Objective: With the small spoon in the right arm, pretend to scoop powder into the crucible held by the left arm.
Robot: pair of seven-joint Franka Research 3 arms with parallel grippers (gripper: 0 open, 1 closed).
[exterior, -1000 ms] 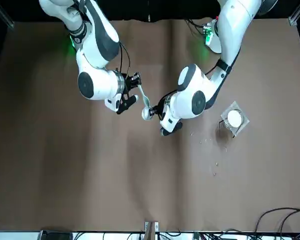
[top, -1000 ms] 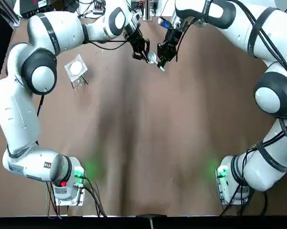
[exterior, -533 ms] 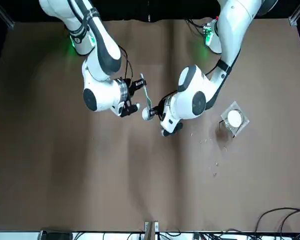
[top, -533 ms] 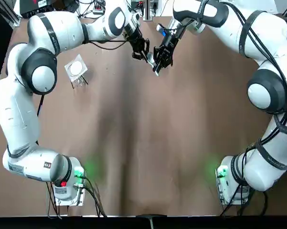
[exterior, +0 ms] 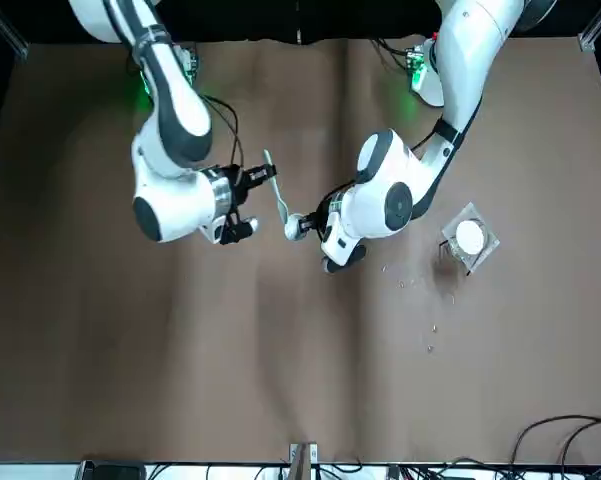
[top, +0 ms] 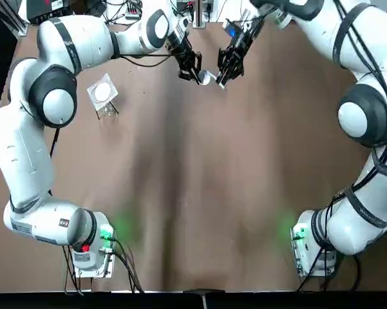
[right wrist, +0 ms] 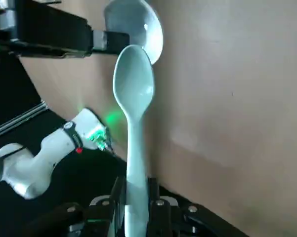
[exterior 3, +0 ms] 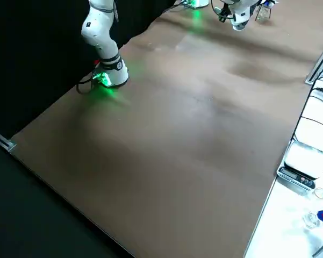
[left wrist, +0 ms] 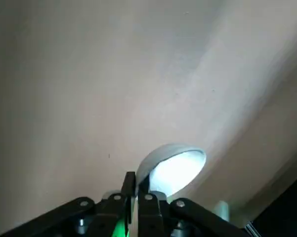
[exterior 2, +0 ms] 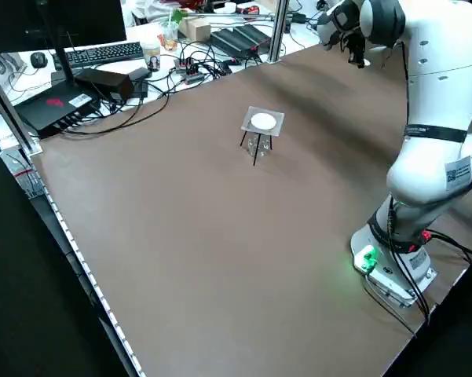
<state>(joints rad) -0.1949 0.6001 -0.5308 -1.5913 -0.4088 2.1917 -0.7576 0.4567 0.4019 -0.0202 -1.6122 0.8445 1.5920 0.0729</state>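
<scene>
A small white crucible [top: 206, 77] hangs above the far middle of the table, with my left gripper [top: 194, 72] shut on its rim. In the left wrist view the crucible [left wrist: 175, 167] sits just past the closed fingertips [left wrist: 130, 183]. My right gripper [top: 224, 74] is shut on the handle of a pale small spoon [exterior: 276, 188]. The spoon [right wrist: 133, 98] points at the crucible [right wrist: 138, 24], its bowl just short of the rim. From the front, the spoon's bowl is beside the crucible [exterior: 296, 228], between the right gripper [exterior: 258, 178] and the left gripper [exterior: 316, 220].
A small square stand with a white disc [top: 103, 93] rests on the brown table toward my left; it also shows in the front view as the disc stand [exterior: 470, 238]. A few tiny specks lie near it. Cables and equipment crowd the far table edge [exterior 2: 181, 75].
My right gripper has drawn back to its own side, away from the crucible, and the spoon has tilted with its bowl still near the rim. The left gripper and crucible have stayed put.
</scene>
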